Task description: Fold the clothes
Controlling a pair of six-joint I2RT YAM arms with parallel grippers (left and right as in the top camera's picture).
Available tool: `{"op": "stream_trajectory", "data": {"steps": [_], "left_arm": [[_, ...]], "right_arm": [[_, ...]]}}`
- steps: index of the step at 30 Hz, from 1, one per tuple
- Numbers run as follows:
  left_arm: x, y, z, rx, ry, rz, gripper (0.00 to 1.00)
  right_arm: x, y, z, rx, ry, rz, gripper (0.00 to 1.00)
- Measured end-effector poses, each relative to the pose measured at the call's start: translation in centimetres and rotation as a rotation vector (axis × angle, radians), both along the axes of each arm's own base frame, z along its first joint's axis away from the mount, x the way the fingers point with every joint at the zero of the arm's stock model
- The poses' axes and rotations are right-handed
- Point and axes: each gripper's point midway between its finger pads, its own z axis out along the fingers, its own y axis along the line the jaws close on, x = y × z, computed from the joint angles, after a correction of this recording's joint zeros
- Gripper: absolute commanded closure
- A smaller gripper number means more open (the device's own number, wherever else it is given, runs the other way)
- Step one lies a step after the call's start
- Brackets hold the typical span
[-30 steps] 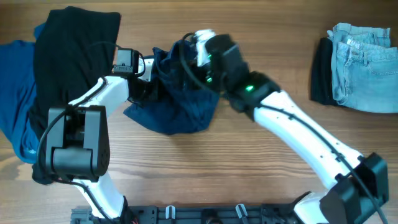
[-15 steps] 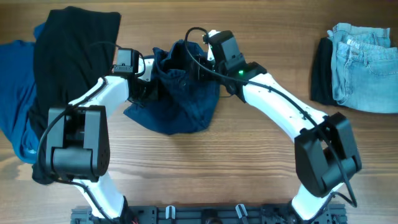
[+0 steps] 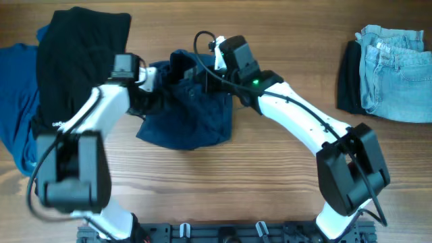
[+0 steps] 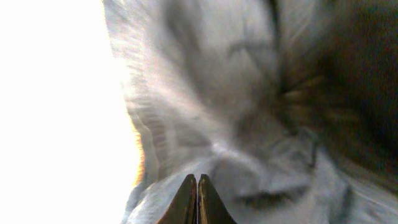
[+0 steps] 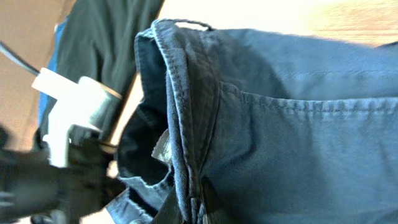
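A dark blue denim garment (image 3: 192, 111) lies crumpled in the middle of the wooden table (image 3: 270, 182). My left gripper (image 3: 152, 84) is at its left edge. In the left wrist view its fingertips (image 4: 198, 182) press together with pale, blurred cloth (image 4: 249, 124) wrapped round them, shut on the garment's edge. My right gripper (image 3: 202, 69) is at the garment's top. In the right wrist view it (image 5: 198, 200) is shut on the stitched waistband (image 5: 186, 124), which runs between the two fingers.
A black garment (image 3: 81, 61) and a bright blue one (image 3: 17, 88) lie spread at the far left. Folded light blue jeans (image 3: 395, 67) and a folded black piece (image 3: 349, 77) sit at the far right. Bare wood lies in front of the garment.
My right gripper came down onto the waistband and shut on it. My left arm moved left, drawing the garment's left edge with it.
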Motion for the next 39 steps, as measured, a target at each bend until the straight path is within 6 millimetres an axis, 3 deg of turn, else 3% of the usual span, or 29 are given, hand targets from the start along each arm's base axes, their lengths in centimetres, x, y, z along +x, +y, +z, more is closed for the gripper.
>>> {"op": "stream_trajectory", "data": {"steps": [5,14,15,16,17,21,23,26,31,34,37,39], "left_arm": [[0.1,2.9,6.1,0.019,-0.135,0.075,0.96],[-0.1,3.9,11.4,0.044,-0.281,0.108,0.96],[-0.2,4.0,11.7,0.045,-0.29,0.108,0.96],[-0.2,4.0,12.0,0.048,-0.3,0.109,0.96],[-0.2,4.0,12.1,0.048,-0.301,0.11,0.96],[-0.2,4.1,12.1,0.05,-0.301,0.111,0.96],[-0.2,4.1,12.1,0.05,-0.301,0.111,0.96],[-0.2,4.1,12.1,0.05,-0.301,0.111,0.96],[-0.9,3.9,11.6,0.033,-0.262,0.135,0.96],[-2.6,3.0,10.5,0.001,-0.169,0.124,0.96],[-4.2,1.3,8.5,-0.069,-0.046,0.095,0.96],[-4.2,0.5,7.1,-0.109,0.007,0.087,0.96]], "right_arm": [[-1.3,1.4,-0.1,-0.004,0.007,0.037,0.96],[-5.7,6.0,-0.2,-0.026,-0.013,0.148,0.95],[-6.4,6.7,-0.3,-0.036,-0.021,0.161,0.62],[-7.3,7.6,-0.5,-0.045,-0.028,0.182,0.23],[-7.9,8.2,-0.7,-0.048,-0.032,0.197,0.04],[-10.4,10.3,-2.9,-0.099,-0.051,0.294,0.0],[-10.3,10.0,-2.9,-0.115,-0.065,0.299,0.0],[-8.5,7.6,-1.9,-0.139,-0.068,0.248,0.0],[-2.6,-1.5,4.6,-0.115,-0.115,0.027,0.0],[-0.2,-6.8,6.9,-0.1,-0.132,-0.065,0.0],[0.8,-9.6,6.1,-0.102,-0.092,-0.072,0.0],[0.7,-9.7,5.4,-0.09,-0.079,-0.026,0.0]]}}
